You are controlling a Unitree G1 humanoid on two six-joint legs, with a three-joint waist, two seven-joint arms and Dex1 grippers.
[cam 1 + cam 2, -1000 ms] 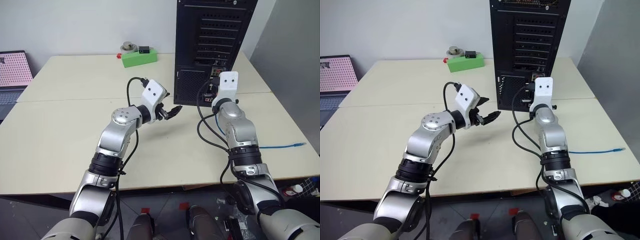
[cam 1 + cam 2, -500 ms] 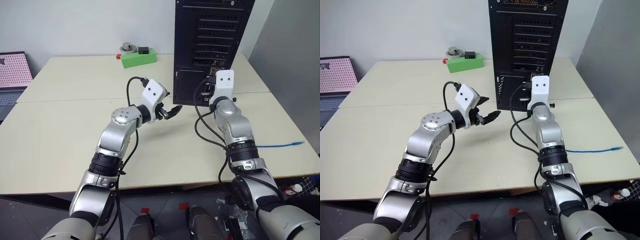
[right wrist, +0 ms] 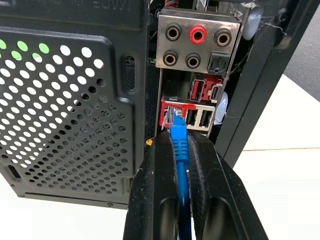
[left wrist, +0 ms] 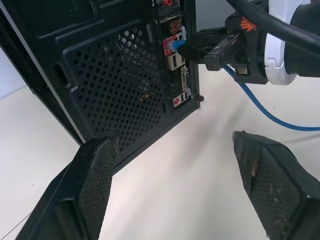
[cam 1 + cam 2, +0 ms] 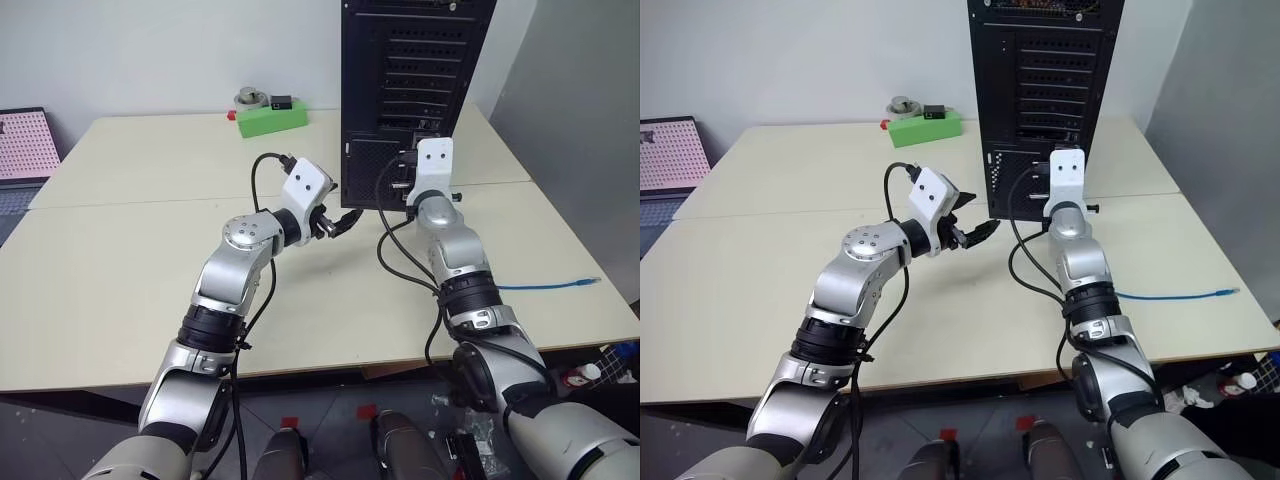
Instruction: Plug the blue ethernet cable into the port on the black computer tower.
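left gripper (image 5: 345, 219) released, fingers (image 4: 95, 185) spread, hovering over table (image 5: 120, 260) just short of tower (image 5: 410, 80). right gripper (image 3: 182, 150) clenched on cable (image 3: 179, 150), clear plug tip at red-framed port (image 3: 172, 112) on tower rear; seating unclear. cable slack trails right across table (image 5: 550, 287). green box (image 5: 272, 116) at far edge.

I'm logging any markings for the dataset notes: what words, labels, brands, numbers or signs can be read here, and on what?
None can be read whole.
Embossed letters along the top of the black computer tower: cut off, unreadable.
Orange mark on the right gripper: a logo, no letters legible.
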